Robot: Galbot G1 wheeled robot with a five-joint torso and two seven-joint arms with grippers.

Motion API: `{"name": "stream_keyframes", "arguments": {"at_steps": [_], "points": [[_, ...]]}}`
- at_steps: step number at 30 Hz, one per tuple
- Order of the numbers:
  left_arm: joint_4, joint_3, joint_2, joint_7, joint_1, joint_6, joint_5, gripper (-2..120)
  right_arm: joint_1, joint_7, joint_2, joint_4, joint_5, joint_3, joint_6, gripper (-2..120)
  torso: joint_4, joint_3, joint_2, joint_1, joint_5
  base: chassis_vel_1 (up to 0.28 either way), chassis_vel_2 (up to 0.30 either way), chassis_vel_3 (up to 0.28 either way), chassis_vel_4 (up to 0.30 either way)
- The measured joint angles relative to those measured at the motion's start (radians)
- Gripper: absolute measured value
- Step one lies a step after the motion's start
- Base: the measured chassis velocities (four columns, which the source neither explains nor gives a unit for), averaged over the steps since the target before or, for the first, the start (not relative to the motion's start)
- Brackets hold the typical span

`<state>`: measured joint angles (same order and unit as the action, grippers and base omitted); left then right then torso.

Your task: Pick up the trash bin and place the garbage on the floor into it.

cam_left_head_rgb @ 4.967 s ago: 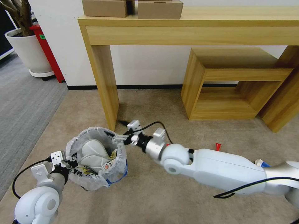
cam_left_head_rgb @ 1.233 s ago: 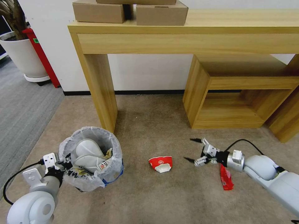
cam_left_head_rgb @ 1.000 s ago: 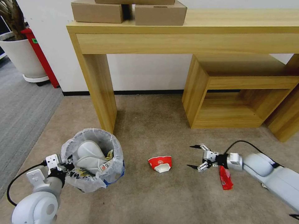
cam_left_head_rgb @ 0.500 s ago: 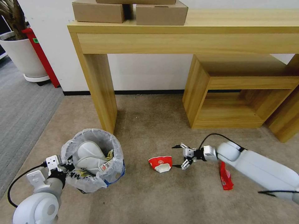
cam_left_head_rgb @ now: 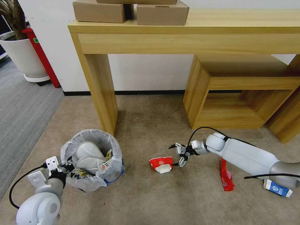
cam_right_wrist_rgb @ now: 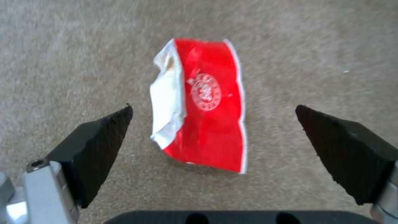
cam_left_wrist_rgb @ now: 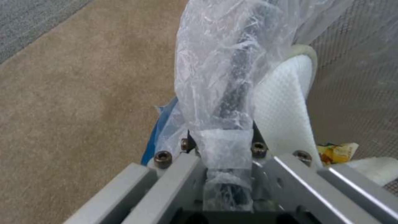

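While my left gripper (cam_left_head_rgb: 64,167) stays clamped on the rim of the trash bin (cam_left_head_rgb: 93,162), I can see in the left wrist view that its fingers pinch the crinkly plastic bag (cam_left_wrist_rgb: 224,93) and the rim under it. The bin sits on the beige carpet (cam_left_head_rgb: 150,200) beside the leg of the wooden table (cam_left_head_rgb: 100,90), with a white slipper (cam_left_head_rgb: 87,154) and a yellow wrapper (cam_left_head_rgb: 107,154) already inside.

My right gripper (cam_left_head_rgb: 177,155) hangs low over the carpet just beside the crushed red cup (cam_left_head_rgb: 161,164), its fingers spread wide. In the right wrist view the cup (cam_right_wrist_rgb: 203,102) lies flat between the two dark fingertips (cam_right_wrist_rgb: 104,133), touching neither.

Behind the right arm a red wrapper (cam_left_head_rgb: 225,178) lies on the carpet, and a blue-white carton (cam_left_head_rgb: 277,188) lies farther right, near the arm's elbow. Cardboard boxes (cam_left_head_rgb: 162,12) stand on the table.
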<state>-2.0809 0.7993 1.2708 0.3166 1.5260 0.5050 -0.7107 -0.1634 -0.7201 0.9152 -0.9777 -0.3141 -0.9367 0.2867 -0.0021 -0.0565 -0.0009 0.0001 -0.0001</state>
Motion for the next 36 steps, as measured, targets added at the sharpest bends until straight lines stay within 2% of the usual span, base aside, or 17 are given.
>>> {"name": "stream_keyframes", "arguments": {"at_steps": [10, 22, 29, 31, 36], "points": [[0.014, 0.005, -0.006, -0.002, -0.007, -0.002, -0.010, 1, -0.009, 0.022, 0.102, 0.134, 0.019, -0.041, 0.044, 100, 0.0001, 0.000, 0.000, 0.000, -0.0001, 0.000, 0.000, 0.000, 0.000], [0.007, 0.020, 0.001, -0.002, 0.009, -0.014, -0.012, 1, -0.031, 0.052, 0.241, 0.257, 0.059, -0.049, 0.083, 87, 0.0002, 0.000, 0.000, 0.000, -0.0001, 0.000, 0.000, 0.000, 0.000], [0.000, 0.026, 0.000, -0.005, 0.019, -0.021, -0.014, 1, -0.042, 0.062, 0.261, 0.283, 0.070, -0.041, 0.094, 63, 0.0000, 0.000, 0.000, 0.000, 0.0000, 0.000, 0.000, 0.000, 0.000], [0.000, 0.026, 0.000, -0.005, 0.020, -0.022, -0.013, 1, -0.045, 0.062, 0.260, 0.284, 0.071, -0.038, 0.095, 61, 0.0001, 0.000, 0.000, 0.000, 0.0000, 0.000, 0.000, 0.000, 0.000], [0.000, 0.025, 0.000, -0.006, 0.020, -0.023, -0.012, 1, -0.055, 0.064, 0.247, 0.282, 0.073, -0.030, 0.098, 44, 0.0000, 0.000, 0.000, 0.000, 0.0000, 0.000, 0.000, 0.000, 0.000]]}}
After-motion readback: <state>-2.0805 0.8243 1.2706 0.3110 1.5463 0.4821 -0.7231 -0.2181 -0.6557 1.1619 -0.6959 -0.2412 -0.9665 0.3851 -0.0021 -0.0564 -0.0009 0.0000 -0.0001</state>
